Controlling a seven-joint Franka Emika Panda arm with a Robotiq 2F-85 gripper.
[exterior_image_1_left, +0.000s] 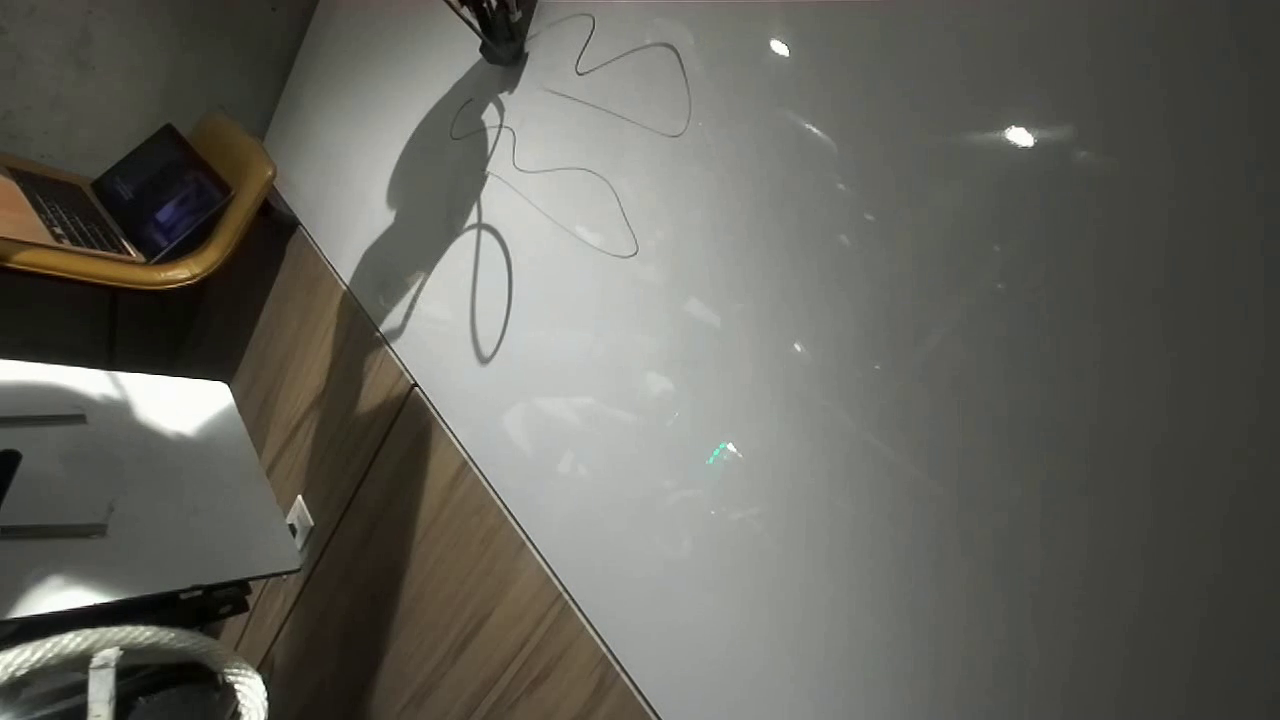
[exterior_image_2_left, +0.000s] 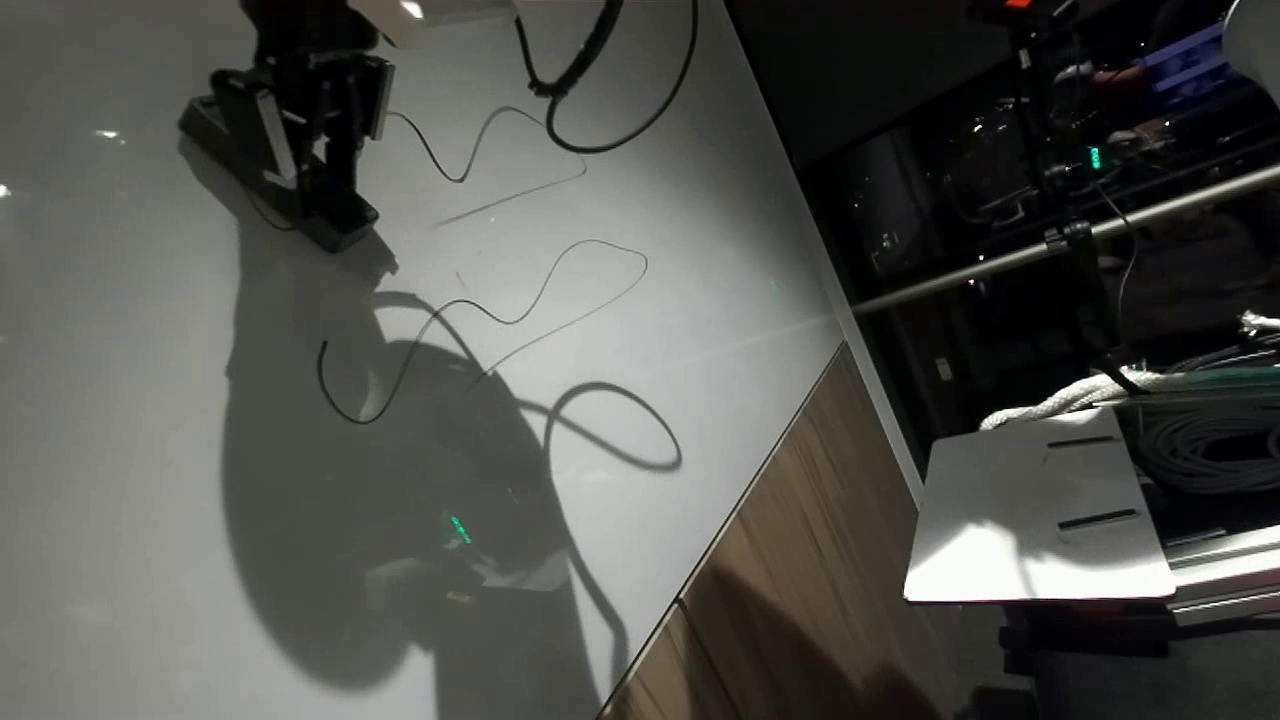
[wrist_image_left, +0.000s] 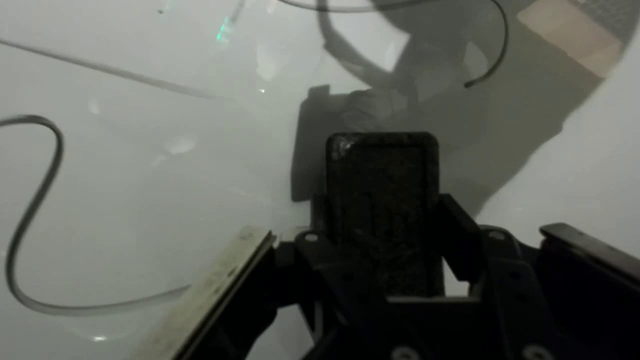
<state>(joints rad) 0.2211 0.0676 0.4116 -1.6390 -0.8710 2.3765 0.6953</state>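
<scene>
all 3 views overlook the white surface (exterior_image_1_left: 850, 400).

Gripping with the black pincer (wrist_image_left: 384, 212) in the wrist view, setting two fingers (wrist_image_left: 457, 240) apart and bending dark linkages (wrist_image_left: 515, 285) outward; in an exterior view, pointing down from the top edge, showing only a piece of pale arm (exterior_image_2_left: 440, 10).

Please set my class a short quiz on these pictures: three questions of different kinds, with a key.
1. Multiple choice: what does the gripper hold? A) a white mug; B) a dark block; C) a red ball.
2. True or false: in an exterior view, the laptop is folded shut.
3. Fill in: the laptop sits on a ____ chair.

Key: 1 B; 2 false, it is open; 3 yellow.
</scene>
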